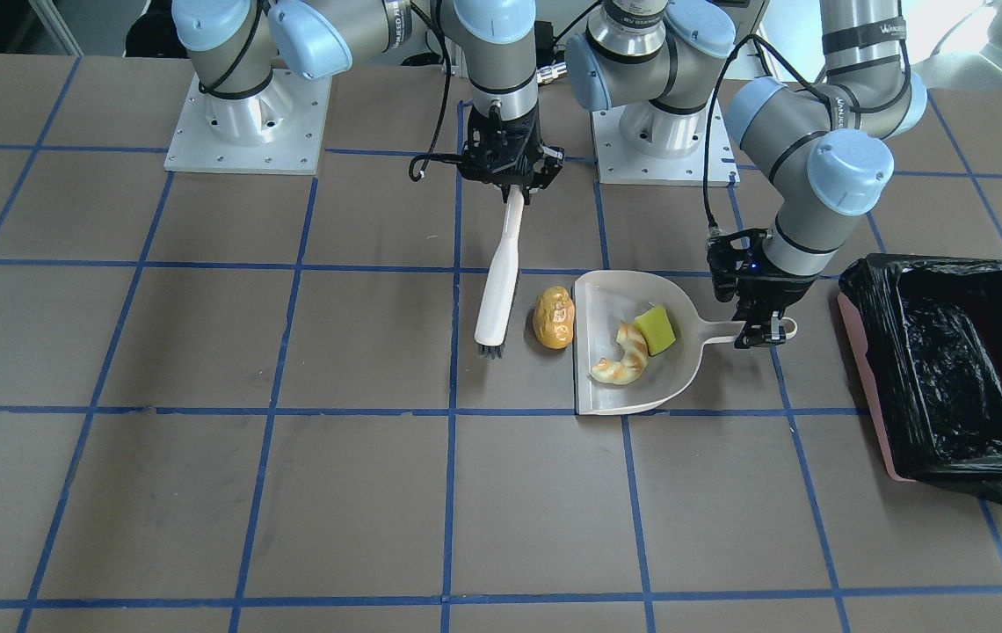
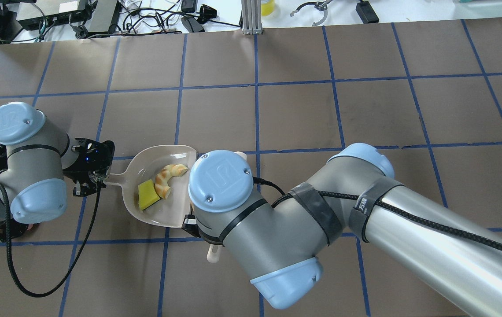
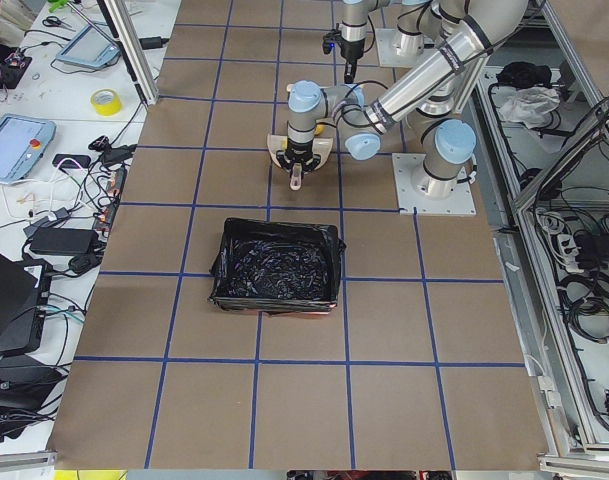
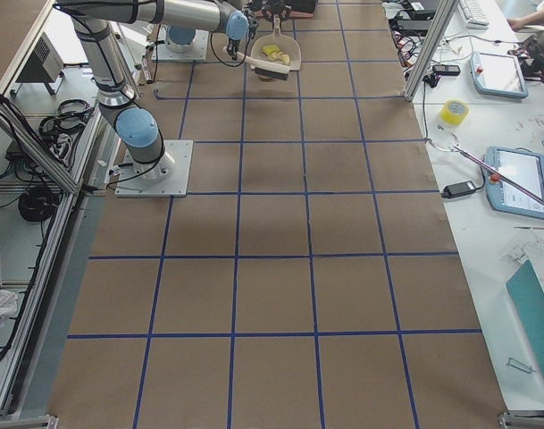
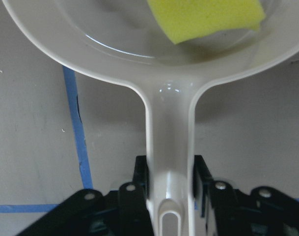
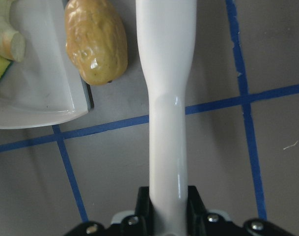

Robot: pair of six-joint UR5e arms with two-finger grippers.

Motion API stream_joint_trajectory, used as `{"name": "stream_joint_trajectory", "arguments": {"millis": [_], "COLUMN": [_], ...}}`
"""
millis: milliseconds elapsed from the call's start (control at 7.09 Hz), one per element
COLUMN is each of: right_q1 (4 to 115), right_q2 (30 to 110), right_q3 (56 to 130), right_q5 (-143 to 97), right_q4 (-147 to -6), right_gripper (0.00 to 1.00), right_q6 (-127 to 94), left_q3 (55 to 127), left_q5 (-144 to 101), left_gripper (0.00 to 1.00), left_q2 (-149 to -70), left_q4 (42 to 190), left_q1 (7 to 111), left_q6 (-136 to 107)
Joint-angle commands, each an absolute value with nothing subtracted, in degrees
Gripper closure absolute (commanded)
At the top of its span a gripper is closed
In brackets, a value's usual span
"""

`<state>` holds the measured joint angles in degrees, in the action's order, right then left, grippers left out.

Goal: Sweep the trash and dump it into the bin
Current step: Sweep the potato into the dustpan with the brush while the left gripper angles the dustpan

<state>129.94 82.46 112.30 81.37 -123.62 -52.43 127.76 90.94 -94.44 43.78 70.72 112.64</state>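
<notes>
Front-facing camera: the right gripper point(image 1: 514, 185) is clamped on the white brush point(image 1: 499, 290), its bristles on the table point(image 1: 202, 352) just beside the potato piece point(image 1: 553, 316), which lies at the open edge of the dustpan point(image 1: 615, 391). The croissant point(image 1: 620, 360) and green wedge point(image 1: 656, 330) lie inside, the left gripper point(image 1: 760, 332) pinches the handle, and the bin point(image 1: 874, 299) stands near on that side. Overhead, 2 pieces show in the pan, the potato hidden under the right arm. On the wrist cameras, the left fingers press the handle's sides and the potato sits just outside the pan's lip.

Yellow tape roll point(image 3: 106, 101), probable tablet point(image 3: 14, 146)
</notes>
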Motion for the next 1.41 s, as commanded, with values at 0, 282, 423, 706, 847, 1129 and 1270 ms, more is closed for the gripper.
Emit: {"name": "stream_joint_trajectory", "arguments": {"millis": [0, 282, 423, 706, 847, 1129, 1270], "right_q1": [131.83, 131.84, 131.92, 132.45, 132.97, 135.25, 137.09], "right_q2": [79.11, 77.00, 76.12, 75.06, 73.75, 70.59, 69.18], "right_q3": [112.32, 112.32, 112.06, 111.80, 111.10, 106.73, 103.39], "right_q5": [81.21, 81.30, 81.21, 76.77, 75.68, 75.50, 75.50], "right_q4": [-126.03, -126.56, -127.52, -133.91, -136.12, -136.41, -136.23], "right_gripper": [1.00, 1.00, 1.00, 1.00, 1.00, 1.00, 1.00], "right_q6": [-52.65, -52.30, -52.73, -54.57, -57.10, -62.55, -65.28], "left_q3": [128.14, 127.97, 127.79, 127.71, 127.79, 127.79, 127.71], "left_q5": [91.14, 91.14, 91.14, 91.14, 91.14, 91.23, 91.23], "left_gripper": [1.00, 1.00, 1.00, 1.00, 1.00, 1.00, 1.00], "left_q2": [-94.04, -94.04, -94.04, -94.13, -94.30, -94.31, -94.31], "left_q4": [43.86, 43.86, 43.94, 43.95, 43.95, 44.03, 44.03], "left_q1": [70.84, 70.84, 70.84, 70.84, 70.84, 70.93, 70.93], "left_q6": [112.76, 112.76, 112.76, 112.59, 112.41, 112.41, 112.41]}}
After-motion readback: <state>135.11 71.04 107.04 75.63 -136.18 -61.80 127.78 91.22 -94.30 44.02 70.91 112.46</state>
